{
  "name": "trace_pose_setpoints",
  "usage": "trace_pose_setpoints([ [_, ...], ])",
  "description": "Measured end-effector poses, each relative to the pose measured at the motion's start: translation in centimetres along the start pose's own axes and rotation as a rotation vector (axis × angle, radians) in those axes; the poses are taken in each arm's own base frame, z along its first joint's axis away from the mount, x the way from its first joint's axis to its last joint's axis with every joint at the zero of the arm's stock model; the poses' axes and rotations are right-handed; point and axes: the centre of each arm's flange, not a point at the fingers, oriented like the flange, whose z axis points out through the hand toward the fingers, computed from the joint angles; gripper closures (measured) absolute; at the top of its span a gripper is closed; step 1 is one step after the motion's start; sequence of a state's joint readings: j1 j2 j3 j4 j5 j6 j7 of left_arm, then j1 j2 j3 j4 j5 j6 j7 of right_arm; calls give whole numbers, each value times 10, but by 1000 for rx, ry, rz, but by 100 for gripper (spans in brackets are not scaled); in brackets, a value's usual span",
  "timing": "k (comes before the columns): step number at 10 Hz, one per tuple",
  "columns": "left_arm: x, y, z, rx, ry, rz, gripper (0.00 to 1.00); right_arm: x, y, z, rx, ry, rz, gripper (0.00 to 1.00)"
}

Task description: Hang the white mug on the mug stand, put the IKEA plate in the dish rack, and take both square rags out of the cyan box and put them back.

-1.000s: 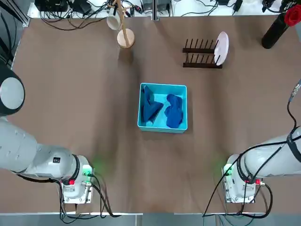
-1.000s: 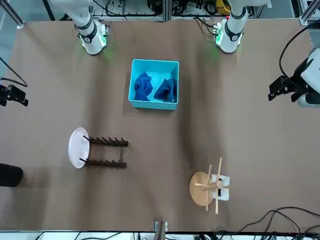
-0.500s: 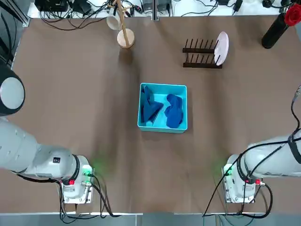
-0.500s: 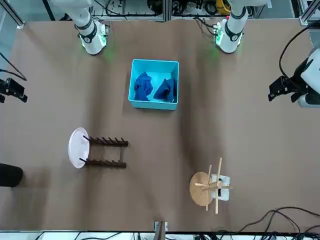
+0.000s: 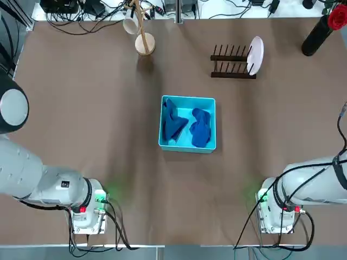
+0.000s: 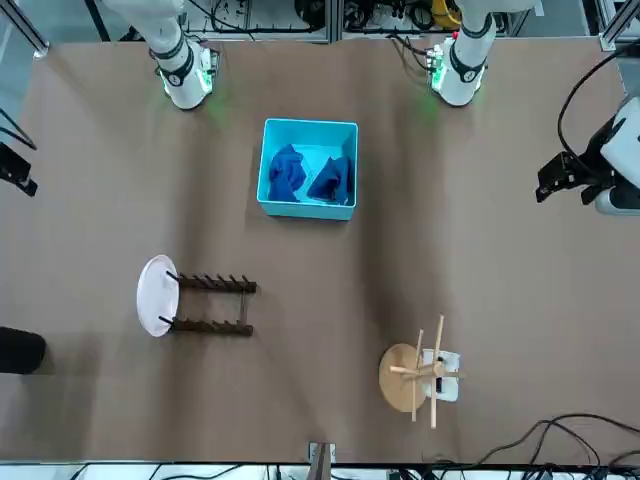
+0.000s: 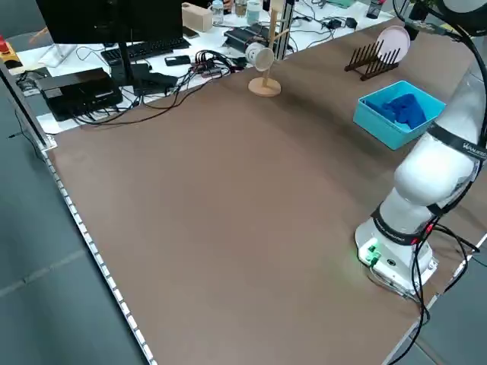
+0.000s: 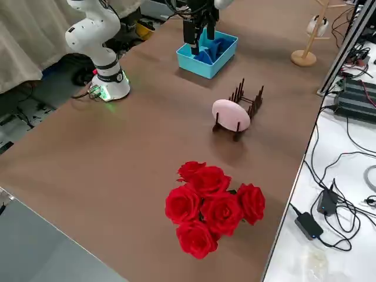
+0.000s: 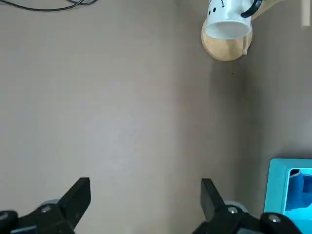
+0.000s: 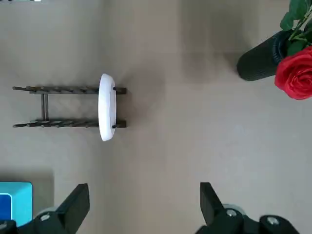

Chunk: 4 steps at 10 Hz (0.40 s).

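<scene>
Bare table [image 5: 97, 124] lay wide open around the central cyan box [image 5: 187, 123]. Obstacles stood only along the far edge: mug stand [image 5: 143, 38], dish rack [image 5: 233, 61], and rose vase [image 5: 320, 32].

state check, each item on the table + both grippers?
white mug: hanging on the mug stand
plate: upright in the end slot of the dish rack
two rags: crumpled inside the cyan box
left gripper: open, empty
right gripper: open, empty
</scene>
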<state>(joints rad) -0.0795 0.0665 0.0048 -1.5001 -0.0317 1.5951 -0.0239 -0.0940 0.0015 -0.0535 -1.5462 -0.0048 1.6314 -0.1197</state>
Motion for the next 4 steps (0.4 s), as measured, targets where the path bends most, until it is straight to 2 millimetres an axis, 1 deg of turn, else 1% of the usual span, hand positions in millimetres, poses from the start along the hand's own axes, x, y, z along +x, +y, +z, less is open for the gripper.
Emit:
trace_pose_setpoints([
  [4, 0, 0, 0, 0, 1, 0, 0, 0, -1, 2, 1, -9, 18, 0],
])
